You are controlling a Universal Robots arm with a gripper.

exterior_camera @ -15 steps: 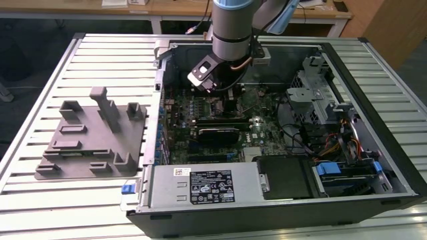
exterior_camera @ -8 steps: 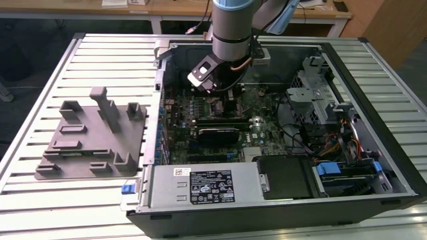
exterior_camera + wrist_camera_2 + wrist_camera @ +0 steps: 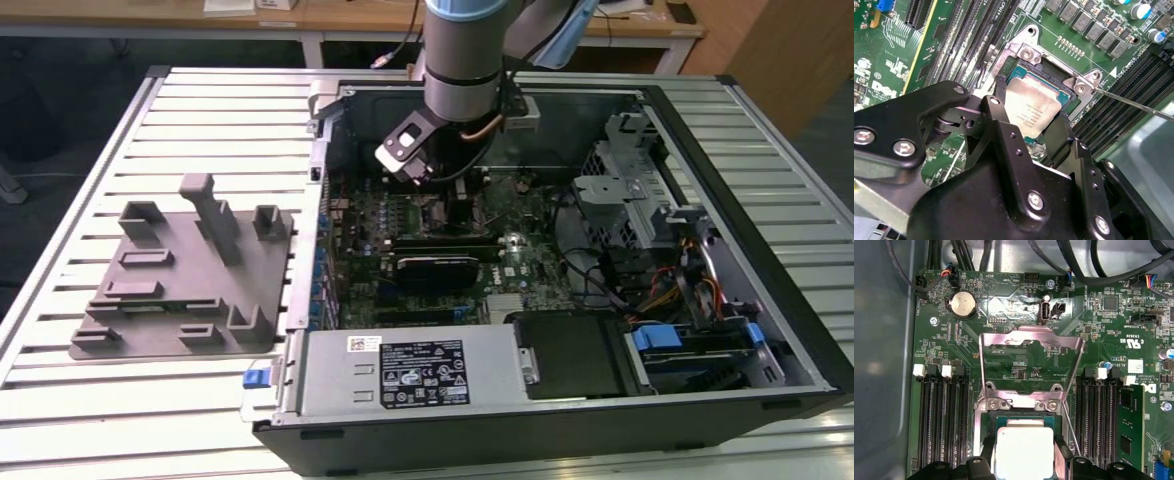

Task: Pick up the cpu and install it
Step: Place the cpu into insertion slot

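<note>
The cpu [image 3: 1031, 107], a small silvery square chip, sits between my two black fingers [image 3: 999, 120] right over the motherboard socket [image 3: 1026, 50]. My gripper [image 3: 1029, 122] is shut on its two opposite edges. In the first wrist view the cpu [image 3: 1024, 452] covers most of the socket, whose dark frame shows just beyond it. The socket's metal load plate [image 3: 1029, 340] stands flipped open and the thin lever [image 3: 1134, 102] is swung out. In the exterior view the gripper [image 3: 443, 192] reaches down into the open computer case.
A grey plastic tray [image 3: 174, 290] with upright blocks lies on the slatted table at the exterior view's left. Memory slots [image 3: 944, 420] flank the socket, one with a module [image 3: 1126, 430]. A power supply [image 3: 400, 375], a drive cage [image 3: 641, 190] and cables crowd the case.
</note>
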